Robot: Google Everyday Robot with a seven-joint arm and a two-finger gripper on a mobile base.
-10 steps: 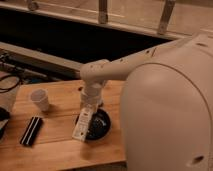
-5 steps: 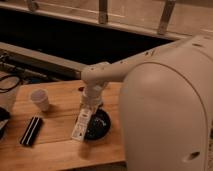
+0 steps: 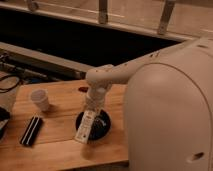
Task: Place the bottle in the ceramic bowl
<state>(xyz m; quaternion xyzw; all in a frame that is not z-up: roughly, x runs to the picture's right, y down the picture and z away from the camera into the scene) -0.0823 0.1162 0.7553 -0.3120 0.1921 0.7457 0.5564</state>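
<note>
Gripper (image 3: 94, 105), frame centre, clamps top of bottle (image 3: 85, 128); bottle hangs tilted over bowl (image 3: 105, 128); label print illegible.

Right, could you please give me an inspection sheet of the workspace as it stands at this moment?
Surface: wooden table, pale planks.
Job's things: bottle tilted, upper end at the gripper, lower end over the left rim of the ceramic bowl; contact with the bowl cannot be told.
Clutter: white cup upright, left of the bowl; black ribbed bar lying flat at front left; small red item beside the arm, unidentifiable.
Grippers: the one gripper hangs above the bowl, at the bottle's top.
Cables: dark cable looped at the table's left end.
Surroundings: dark recess behind the table; robot's body fills the right.
</note>
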